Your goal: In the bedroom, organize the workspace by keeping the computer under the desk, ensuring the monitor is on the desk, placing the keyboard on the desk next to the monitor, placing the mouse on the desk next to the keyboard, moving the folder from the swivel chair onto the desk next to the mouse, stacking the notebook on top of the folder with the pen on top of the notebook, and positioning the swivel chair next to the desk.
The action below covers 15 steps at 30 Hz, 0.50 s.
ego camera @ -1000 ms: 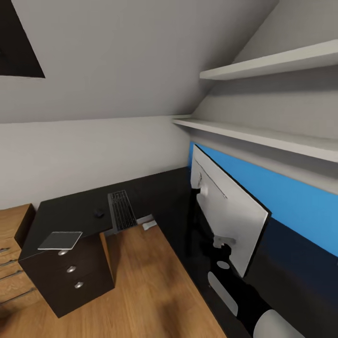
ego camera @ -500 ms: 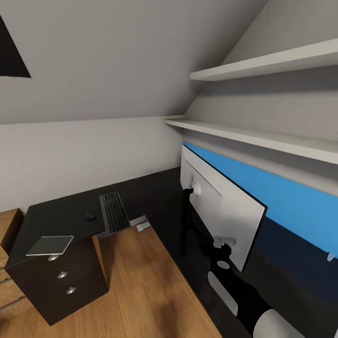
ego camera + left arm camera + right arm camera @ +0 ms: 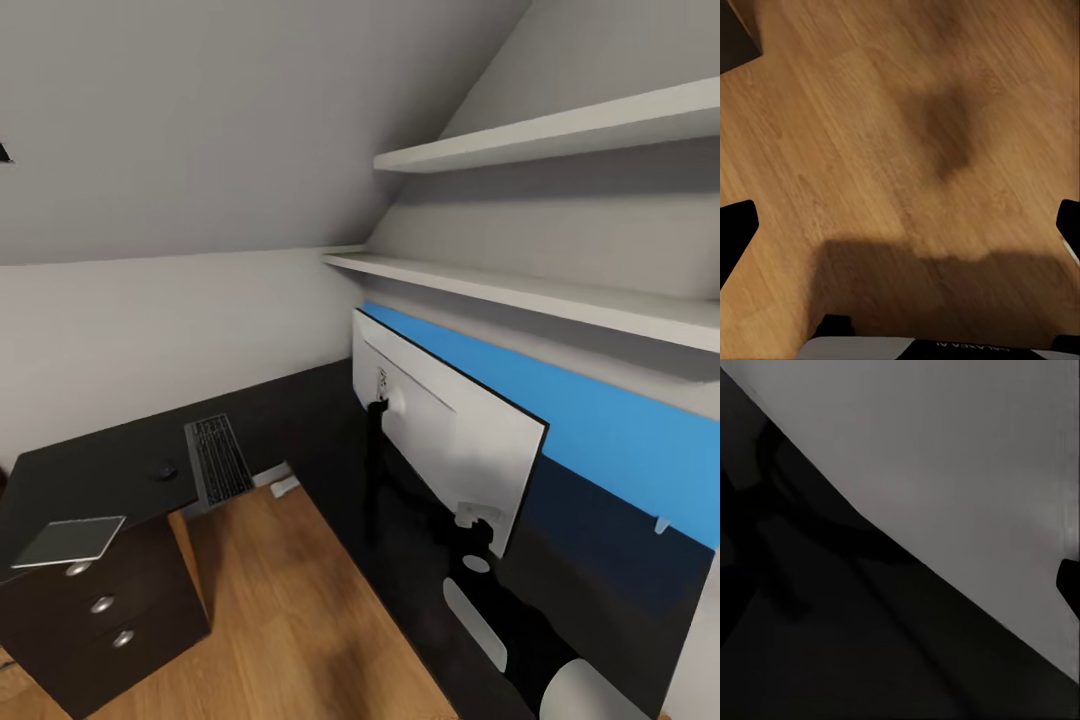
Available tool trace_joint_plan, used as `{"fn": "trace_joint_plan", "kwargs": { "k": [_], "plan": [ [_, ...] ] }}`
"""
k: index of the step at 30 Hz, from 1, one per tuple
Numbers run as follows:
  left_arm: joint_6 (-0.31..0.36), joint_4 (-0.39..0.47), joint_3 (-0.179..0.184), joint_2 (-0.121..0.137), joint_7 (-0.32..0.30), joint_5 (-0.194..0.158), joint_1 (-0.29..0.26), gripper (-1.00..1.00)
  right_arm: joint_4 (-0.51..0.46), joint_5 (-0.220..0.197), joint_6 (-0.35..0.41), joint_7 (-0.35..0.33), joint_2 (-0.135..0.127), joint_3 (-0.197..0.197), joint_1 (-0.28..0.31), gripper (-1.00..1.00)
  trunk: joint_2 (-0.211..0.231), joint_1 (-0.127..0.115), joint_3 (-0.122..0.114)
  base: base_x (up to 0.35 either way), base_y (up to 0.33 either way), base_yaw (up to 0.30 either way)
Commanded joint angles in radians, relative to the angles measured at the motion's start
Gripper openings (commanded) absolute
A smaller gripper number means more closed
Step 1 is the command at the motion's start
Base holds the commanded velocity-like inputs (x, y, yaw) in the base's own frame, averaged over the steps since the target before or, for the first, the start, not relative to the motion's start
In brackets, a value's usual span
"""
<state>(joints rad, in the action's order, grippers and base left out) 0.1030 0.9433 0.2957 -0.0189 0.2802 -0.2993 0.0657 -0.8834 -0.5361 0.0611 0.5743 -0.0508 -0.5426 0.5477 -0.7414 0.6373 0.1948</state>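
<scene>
Down low, the left gripper (image 3: 900, 225) hangs over the light wood floor (image 3: 870, 112). Its two black fingertips (image 3: 735, 232) sit far apart at the edges of the left wrist view, so it is wide open and holds nothing.

The right arm (image 3: 520, 630) reaches up over the black desk (image 3: 100, 470), and the right gripper (image 3: 476, 520) is right at the bottom edge of the monitor (image 3: 450, 440). I cannot tell if it is open or closed, or if it is touching. The right wrist view is a pale grey face beside a dark one, with one black fingertip (image 3: 1069, 583) at the edge.

The monitor stands on the desk, white back toward the head camera, in front of the blue wall panel (image 3: 620, 440).

Farther off on the desk lies the keyboard (image 3: 218, 460), its near end sticking out past the edge. The mouse (image 3: 165, 470) sits just beside it. The grey notebook (image 3: 68, 540) lies on the near corner, above the drawers (image 3: 100, 605) with round silver knobs.

Two white shelves (image 3: 560, 130) hang on the wall above.
</scene>
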Motion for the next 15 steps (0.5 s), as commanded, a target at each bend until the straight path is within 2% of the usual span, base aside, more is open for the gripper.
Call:
{"fn": "trace_joint_plan", "kwargs": {
  "k": [1,6,15],
  "plan": [
    [0.004,0.003,0.002,0.000,0.007,-0.008,0.000,1.00,-0.002,-0.002,0.006,0.009,-0.001,-0.005,0.001,1.00,-0.001,0.000,0.001,0.000,0.000,-0.268],
    [0.004,0.003,0.002,0.000,0.007,-0.008,0.000,1.00,-0.002,-0.002,0.007,0.010,-0.001,-0.003,0.001,1.00,-0.001,0.000,0.001,0.048,0.000,-0.197],
    [0.004,0.003,0.002,0.000,0.007,-0.008,0.000,1.00,-0.002,-0.002,0.007,0.009,-0.001,-0.003,0.001,1.00,-0.001,0.000,0.001,0.030,0.000,-0.024]
  ]
}}
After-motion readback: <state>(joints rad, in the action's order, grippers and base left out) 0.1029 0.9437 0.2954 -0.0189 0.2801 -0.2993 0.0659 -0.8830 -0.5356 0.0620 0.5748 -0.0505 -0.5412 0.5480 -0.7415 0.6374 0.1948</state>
